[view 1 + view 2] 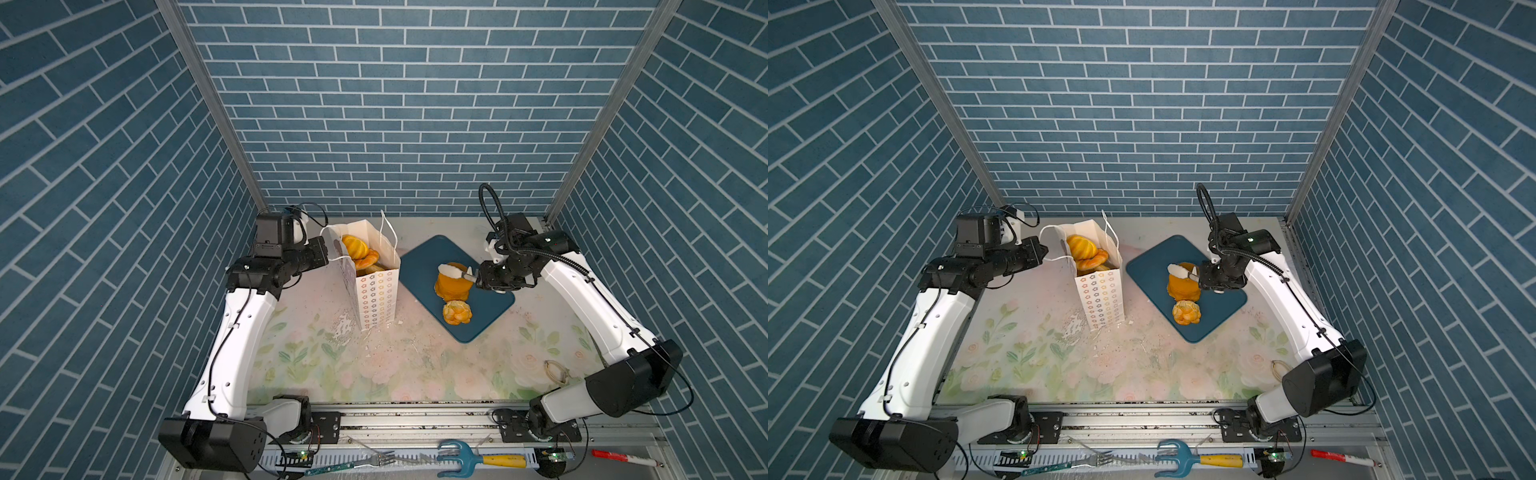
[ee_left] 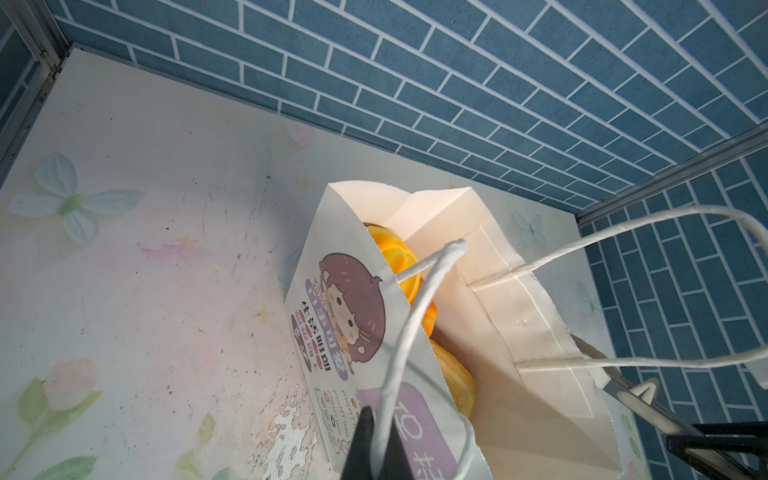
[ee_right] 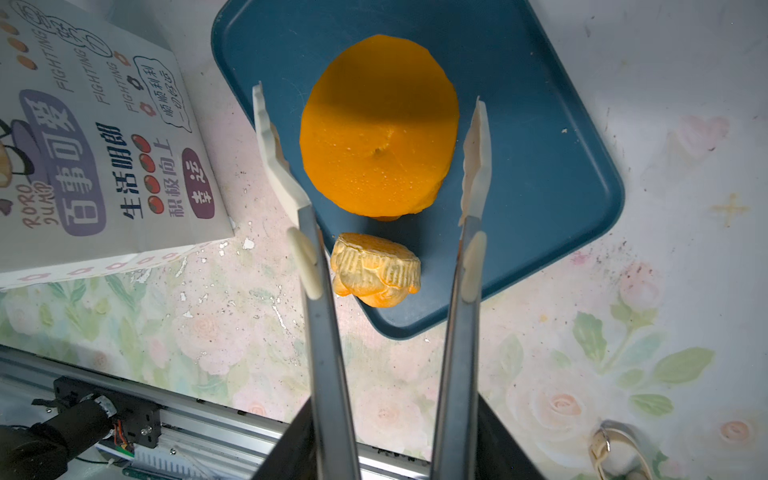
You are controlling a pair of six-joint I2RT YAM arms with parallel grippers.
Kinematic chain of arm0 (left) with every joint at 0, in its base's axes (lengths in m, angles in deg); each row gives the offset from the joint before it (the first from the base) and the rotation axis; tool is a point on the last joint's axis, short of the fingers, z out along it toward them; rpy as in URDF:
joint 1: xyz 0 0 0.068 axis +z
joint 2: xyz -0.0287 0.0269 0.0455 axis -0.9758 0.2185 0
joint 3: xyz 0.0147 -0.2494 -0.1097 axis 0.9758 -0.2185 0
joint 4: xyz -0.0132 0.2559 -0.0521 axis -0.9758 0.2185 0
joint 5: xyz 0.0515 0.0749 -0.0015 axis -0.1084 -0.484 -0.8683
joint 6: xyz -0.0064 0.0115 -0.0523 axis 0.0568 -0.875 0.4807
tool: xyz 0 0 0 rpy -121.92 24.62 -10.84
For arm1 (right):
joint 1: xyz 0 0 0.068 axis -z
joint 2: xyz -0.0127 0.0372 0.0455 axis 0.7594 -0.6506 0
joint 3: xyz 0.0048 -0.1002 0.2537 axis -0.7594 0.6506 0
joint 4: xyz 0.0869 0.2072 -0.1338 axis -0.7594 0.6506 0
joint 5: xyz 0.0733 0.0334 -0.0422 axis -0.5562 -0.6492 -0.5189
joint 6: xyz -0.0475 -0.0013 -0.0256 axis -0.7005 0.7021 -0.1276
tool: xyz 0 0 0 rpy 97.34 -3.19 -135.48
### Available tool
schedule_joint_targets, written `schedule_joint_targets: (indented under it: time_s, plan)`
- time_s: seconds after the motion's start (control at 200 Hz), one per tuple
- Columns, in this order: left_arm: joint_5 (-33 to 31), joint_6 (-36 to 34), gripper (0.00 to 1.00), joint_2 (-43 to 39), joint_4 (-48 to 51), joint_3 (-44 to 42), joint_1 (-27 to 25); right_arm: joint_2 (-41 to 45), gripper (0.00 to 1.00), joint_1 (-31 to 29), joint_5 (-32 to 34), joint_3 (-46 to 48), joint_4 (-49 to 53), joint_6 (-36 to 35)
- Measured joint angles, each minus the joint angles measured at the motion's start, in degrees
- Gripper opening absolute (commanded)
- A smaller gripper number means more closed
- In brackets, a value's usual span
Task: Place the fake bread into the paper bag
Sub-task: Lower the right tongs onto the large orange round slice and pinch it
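White paper bag [image 1: 376,291] stands upright beside the blue tray [image 3: 540,166], several pieces of fake bread [image 1: 355,245] inside it, its side printed "FIGHTING FIGHTING" and "RORO JUMP" among Chinese characters near a cartoon girl. The left gripper [image 1: 325,250] is pinched together on the cord handle [image 2: 415,316]. The right gripper [image 3: 370,124] has its long white-tipped arms spread apart, one on each side of the thick round cake [image 3: 378,166], with the knotted bun [image 3: 374,274] just beside it on the tray.

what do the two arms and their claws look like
The left arm and right arm have white shells with black joints and black cables. A ribbed black hose loops above the right wrist. The right claw has long silver fingers with white serrated tips; the left claw looks black.
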Motion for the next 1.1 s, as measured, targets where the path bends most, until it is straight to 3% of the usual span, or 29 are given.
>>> schedule_joint_targets:
  time_s: [0.45, 0.855, 1.1]
  plan:
    - [0.0, 0.0, 0.00, 0.3, -0.1, 0.0, -0.1, -9.4, 0.55, -4.9, 3.3, -6.6, 2.1, -0.3]
    - [0.0, 0.0, 0.00, 0.3, -0.1, -0.2, -0.2, -11.6, 0.37, -6.4, 7.8, -7.6, 3.9, -1.4]
    - [0.0, 0.0, 0.00, 0.3, -0.1, -0.2, -0.2, -11.4, 0.31, -6.4, 10.5, -10.1, 4.2, -1.5]
